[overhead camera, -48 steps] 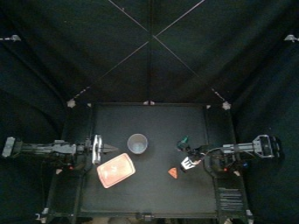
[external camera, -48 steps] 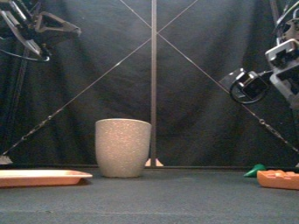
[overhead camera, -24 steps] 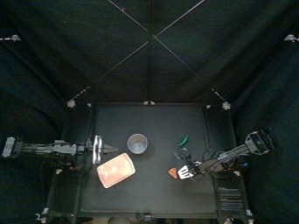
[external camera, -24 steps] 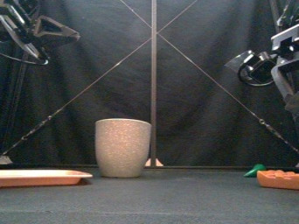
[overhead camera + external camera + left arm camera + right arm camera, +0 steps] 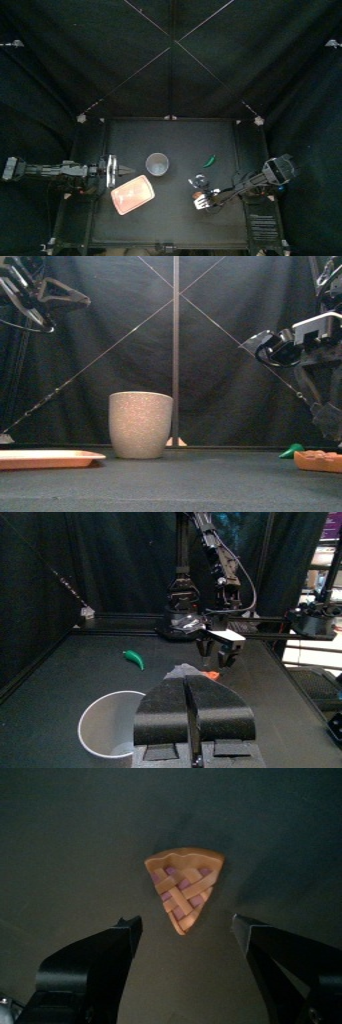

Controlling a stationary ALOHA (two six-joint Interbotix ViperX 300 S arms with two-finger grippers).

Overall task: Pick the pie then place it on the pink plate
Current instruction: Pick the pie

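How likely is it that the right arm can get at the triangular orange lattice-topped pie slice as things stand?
Probably yes: the right gripper hangs open directly over the pie slice, which lies alone on bare table, framed between the jaws.

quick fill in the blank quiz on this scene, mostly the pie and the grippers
1. The right gripper is above the pie with its jaws ____.
2. The pie lies on the ____, not on the plate.
3. The left gripper has its jaws ____.
4. The cup stands ____.

Missing words: open; table; shut; upright.
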